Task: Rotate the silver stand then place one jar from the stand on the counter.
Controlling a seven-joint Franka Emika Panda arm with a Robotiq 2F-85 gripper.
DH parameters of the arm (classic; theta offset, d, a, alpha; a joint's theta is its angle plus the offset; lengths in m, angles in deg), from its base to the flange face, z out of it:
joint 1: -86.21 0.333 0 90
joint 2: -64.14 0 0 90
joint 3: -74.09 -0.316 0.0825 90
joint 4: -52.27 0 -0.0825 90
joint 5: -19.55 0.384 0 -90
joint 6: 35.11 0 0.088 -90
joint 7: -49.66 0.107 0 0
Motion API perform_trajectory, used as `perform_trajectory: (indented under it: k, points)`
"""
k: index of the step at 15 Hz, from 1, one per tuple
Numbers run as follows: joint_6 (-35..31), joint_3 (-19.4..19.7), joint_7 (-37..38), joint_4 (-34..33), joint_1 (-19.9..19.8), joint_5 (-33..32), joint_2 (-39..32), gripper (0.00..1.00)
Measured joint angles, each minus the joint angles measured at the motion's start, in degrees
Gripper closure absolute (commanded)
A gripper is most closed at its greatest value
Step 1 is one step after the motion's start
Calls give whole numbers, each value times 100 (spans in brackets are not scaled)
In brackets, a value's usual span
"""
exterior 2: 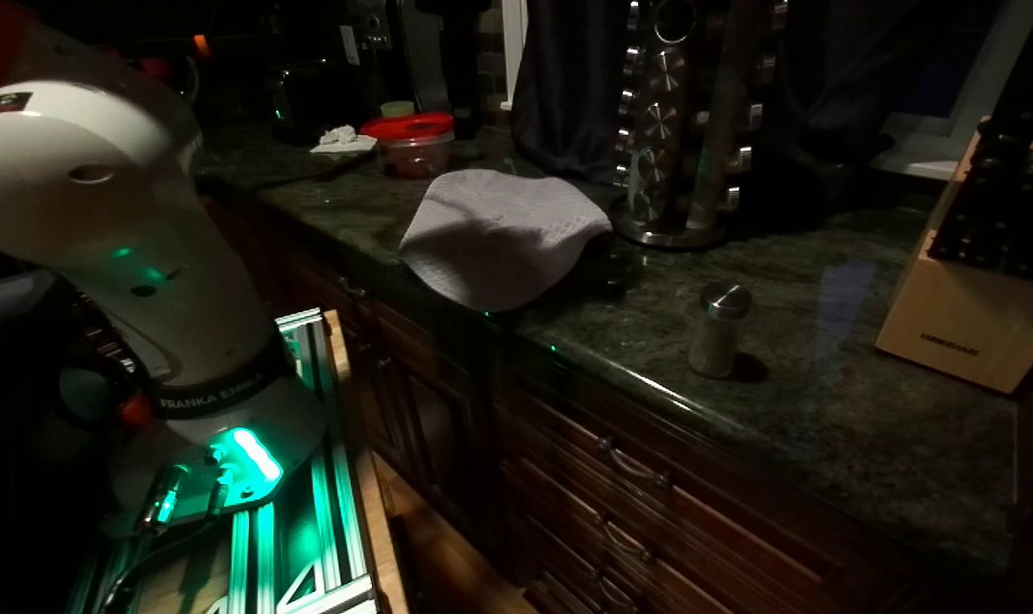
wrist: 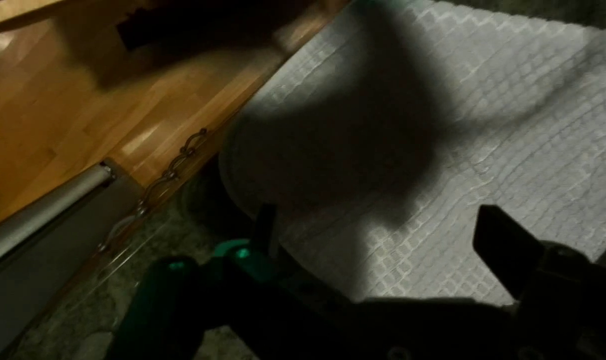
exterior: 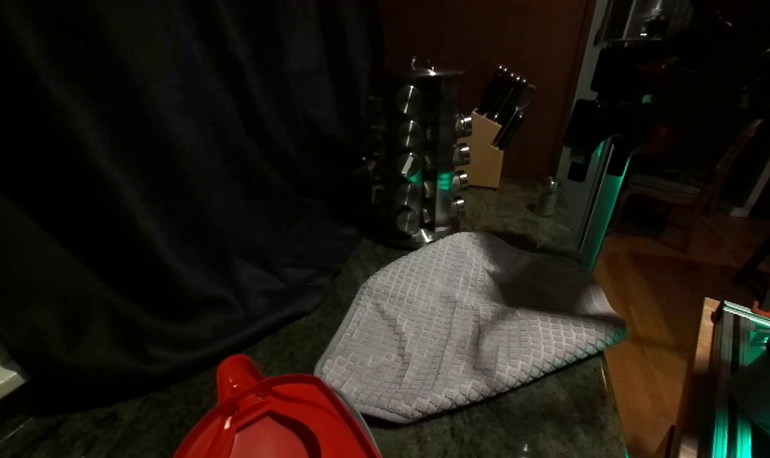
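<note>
The gripper (wrist: 377,215), nearest in the wrist view, is spread wide over the cloth (wrist: 523,150), with nothing held. The stand (exterior: 426,152) is seen upright on the counter (exterior 2: 806,375), just beside the cloth, and one jar (exterior 2: 718,333) is set upright there, apart from the stand. If that jar is taken as the stand's, the placing may be judged done; whether the turning is also done cannot be told. Next, only a clear retreat seems called for.

Grey cloth (exterior: 435,324) in every view — wrist's closest, from above
</note>
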Motion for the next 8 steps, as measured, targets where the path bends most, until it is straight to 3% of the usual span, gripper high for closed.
perform_trajectory:
  k: [8]
  points:
    - [-11,63,107,-44,36,323,-128,0]
